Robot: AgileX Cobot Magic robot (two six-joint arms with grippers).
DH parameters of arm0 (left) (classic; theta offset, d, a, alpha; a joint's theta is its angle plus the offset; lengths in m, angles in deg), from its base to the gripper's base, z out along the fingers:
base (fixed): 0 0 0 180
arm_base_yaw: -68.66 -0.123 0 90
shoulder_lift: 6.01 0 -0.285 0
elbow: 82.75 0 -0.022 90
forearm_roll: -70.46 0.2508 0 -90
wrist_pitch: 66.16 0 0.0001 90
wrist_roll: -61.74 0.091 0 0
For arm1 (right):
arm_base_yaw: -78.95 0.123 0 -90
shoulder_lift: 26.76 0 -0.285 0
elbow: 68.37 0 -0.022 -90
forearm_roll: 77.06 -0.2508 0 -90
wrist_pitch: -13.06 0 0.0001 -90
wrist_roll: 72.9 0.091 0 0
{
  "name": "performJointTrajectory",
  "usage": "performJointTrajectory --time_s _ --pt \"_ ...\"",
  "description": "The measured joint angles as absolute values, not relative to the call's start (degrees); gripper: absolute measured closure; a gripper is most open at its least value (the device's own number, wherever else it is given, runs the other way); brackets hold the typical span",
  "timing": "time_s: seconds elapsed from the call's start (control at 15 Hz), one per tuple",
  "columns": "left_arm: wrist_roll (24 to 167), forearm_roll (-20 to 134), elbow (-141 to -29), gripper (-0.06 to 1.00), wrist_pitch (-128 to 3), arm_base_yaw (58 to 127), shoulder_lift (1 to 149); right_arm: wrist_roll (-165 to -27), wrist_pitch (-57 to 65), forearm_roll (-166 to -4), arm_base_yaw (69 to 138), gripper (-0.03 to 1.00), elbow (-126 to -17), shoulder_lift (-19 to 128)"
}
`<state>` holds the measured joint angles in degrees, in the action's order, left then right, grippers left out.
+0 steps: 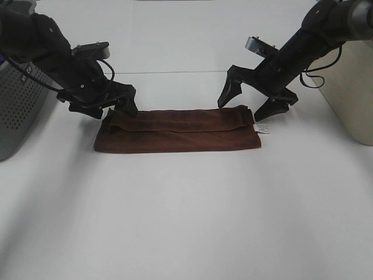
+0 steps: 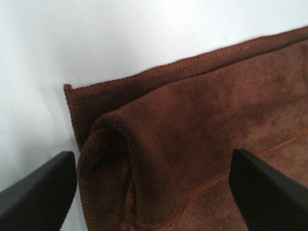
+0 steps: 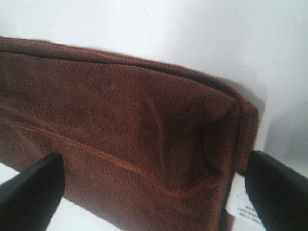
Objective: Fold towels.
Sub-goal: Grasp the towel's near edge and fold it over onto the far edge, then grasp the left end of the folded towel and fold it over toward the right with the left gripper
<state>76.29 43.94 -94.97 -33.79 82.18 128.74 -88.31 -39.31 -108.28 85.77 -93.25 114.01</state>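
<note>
A brown towel (image 1: 178, 129) lies folded lengthwise in a long strip on the white table, with a white care tag (image 1: 261, 128) at its right end. My left gripper (image 1: 111, 109) is open and hovers just over the towel's far left corner; its fingers (image 2: 41, 190) straddle the folded corner (image 2: 159, 159) without holding it. My right gripper (image 1: 250, 100) is open just above the towel's far right corner; its fingers (image 3: 33, 187) stand on either side of the folded end (image 3: 144, 134), with the tag (image 3: 245, 207) beside one finger.
A grey perforated box (image 1: 17, 108) stands at the left edge of the table. A beige box (image 1: 352, 87) stands at the right edge. The white table (image 1: 186, 221) spreads wide in front of the towel.
</note>
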Motion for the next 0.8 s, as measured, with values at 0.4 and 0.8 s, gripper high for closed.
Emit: performJointTrajectory --time_s 0.4,0.8 --pt "63.5 49.1 -95.2 0.13 -24.3 77.6 129.7 -85.3 -44.5 -101.2 85.8 0.01 -93.3 112.2" --pt "72.2 33.9 -95.6 0.2 -25.9 77.5 133.1 -85.2 -44.8 -100.7 85.8 0.01 -93.3 112.2"
